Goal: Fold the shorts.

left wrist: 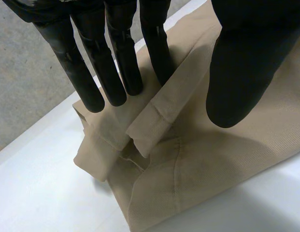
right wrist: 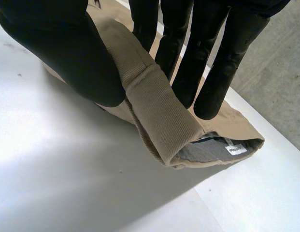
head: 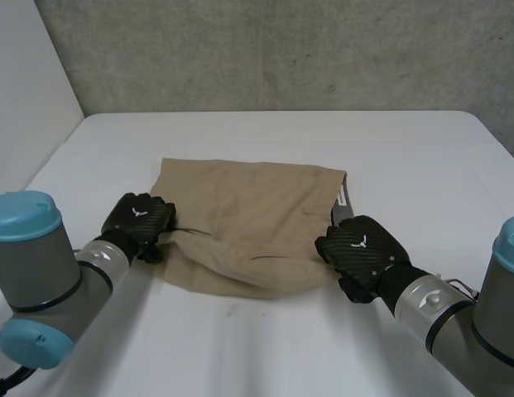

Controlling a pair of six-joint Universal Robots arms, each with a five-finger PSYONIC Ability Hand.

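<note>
The left arm (head: 41,281) and the right arm (head: 463,322) are thick grey cylinders with a smooth matte finish. Each carries a rounded light-blue cap at its joint, and dark ring seams run round the paler, silvery wrist sections. The left hand (head: 139,217) and the right hand (head: 362,248) are black; their backs wear a shell with a fine woven carbon pattern and a small white forked mark in the middle. The left hand's fingers (left wrist: 116,72) are slim, segmented black rods with rounded tips, beside a much broader, smooth thumb (left wrist: 246,63). The right hand's fingers (right wrist: 222,63) are the same matte black.
</note>
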